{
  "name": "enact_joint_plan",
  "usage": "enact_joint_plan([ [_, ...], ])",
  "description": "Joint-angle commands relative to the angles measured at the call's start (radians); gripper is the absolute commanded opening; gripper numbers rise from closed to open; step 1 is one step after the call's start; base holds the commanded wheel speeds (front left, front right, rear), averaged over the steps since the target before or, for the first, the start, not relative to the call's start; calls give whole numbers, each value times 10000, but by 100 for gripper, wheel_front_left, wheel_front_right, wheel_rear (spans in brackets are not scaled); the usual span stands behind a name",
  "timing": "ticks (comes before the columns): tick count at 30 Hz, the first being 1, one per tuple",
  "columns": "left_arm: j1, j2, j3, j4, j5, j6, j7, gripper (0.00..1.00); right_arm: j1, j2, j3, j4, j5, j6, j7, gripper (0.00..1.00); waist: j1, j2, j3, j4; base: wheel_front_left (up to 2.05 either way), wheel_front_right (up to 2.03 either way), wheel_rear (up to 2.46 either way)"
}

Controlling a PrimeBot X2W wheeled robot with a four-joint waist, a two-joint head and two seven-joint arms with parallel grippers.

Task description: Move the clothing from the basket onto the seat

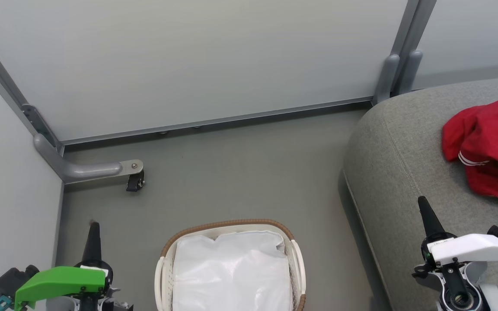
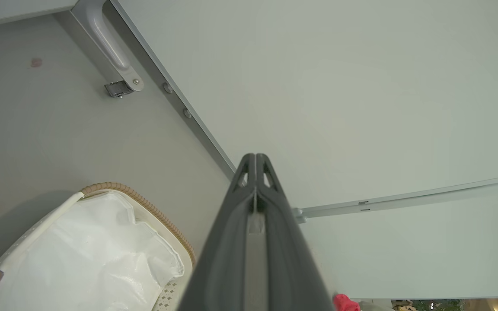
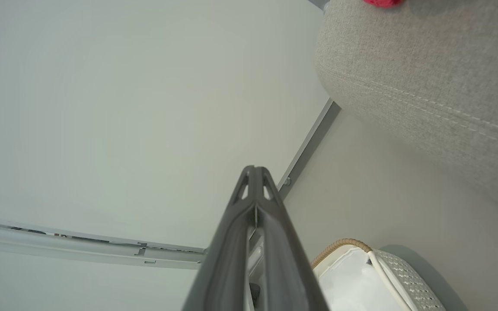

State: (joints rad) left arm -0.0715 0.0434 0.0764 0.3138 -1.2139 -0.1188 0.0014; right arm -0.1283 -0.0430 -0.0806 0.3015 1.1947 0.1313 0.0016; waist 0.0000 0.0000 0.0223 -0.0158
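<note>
Grey floor (image 1: 231, 172) with pale partition panels (image 1: 188, 56) behind; the basket (image 1: 227, 223) sits between the two grippers, right of the left gripper (image 1: 93, 226) and left of the right gripper (image 1: 422, 203), white liner (image 1: 231, 272) showing inside. Both grippers have fingers pressed together, holding nothing. Red clothing (image 1: 489, 142) with white stripe trim lies bunched on the seat (image 1: 396, 151), ahead and to the right of the right gripper, which hovers over the seat's near edge, well apart from the basket.

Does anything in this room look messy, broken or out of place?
Nothing looks broken or spilled. The red clothing lies in a crumpled heap on the grey seat, not folded, and the white liner in the basket is rumpled.
</note>
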Motion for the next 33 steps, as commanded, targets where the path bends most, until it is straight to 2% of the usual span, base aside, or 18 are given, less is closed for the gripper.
enact_joint_plan([
  [1, -216, 78, 62, -134, -266, -66, 77, 0, 59, -68, -48, -136, 257, -4, 79, 0, 0, 0, -5, 4, 0, 0, 0],
  [33, -353, 95, 291, -515, -2745, -121, 792, 0, 181, -89, -252, -443, 2864, -4, 793, 0, 0, 0, -118, 97, 0, 0, 0],
])
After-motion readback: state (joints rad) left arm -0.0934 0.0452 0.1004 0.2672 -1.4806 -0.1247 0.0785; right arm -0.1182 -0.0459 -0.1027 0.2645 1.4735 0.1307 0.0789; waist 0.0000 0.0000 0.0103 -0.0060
